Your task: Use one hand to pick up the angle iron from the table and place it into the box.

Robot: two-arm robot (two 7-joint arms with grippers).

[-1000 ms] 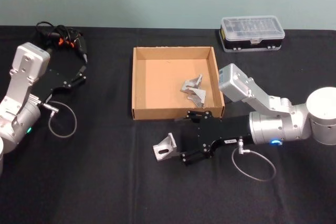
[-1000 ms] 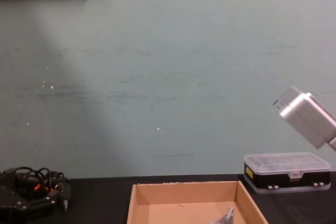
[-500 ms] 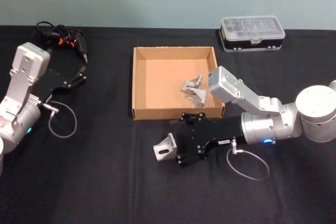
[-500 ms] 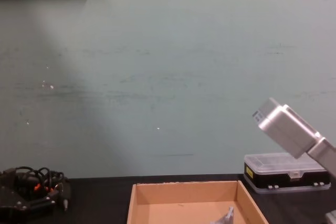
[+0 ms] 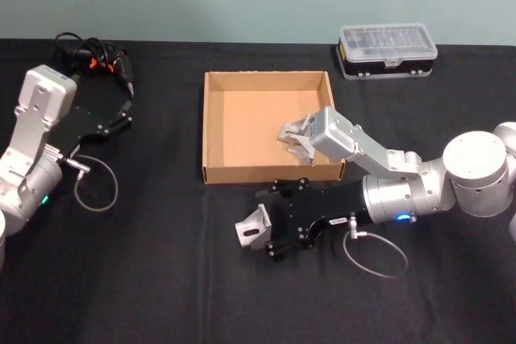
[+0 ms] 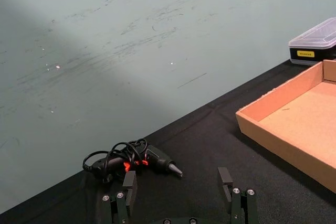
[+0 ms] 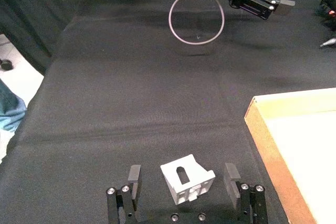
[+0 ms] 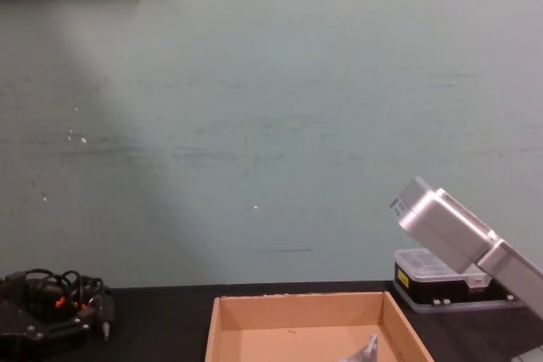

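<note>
Between parted fingers (image 7: 134, 174) of right gripper (image 7: 182, 173), angle iron (image 7: 187, 180)

Head overhead, chest low — box (image 5: 250, 128) in both

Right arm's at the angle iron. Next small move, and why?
Probably shut the right gripper. In the right wrist view the angle iron lies on the table between the open fingers, with a gap on each side, so nothing grips it yet. It has to be held before it can be lifted into the box.
</note>
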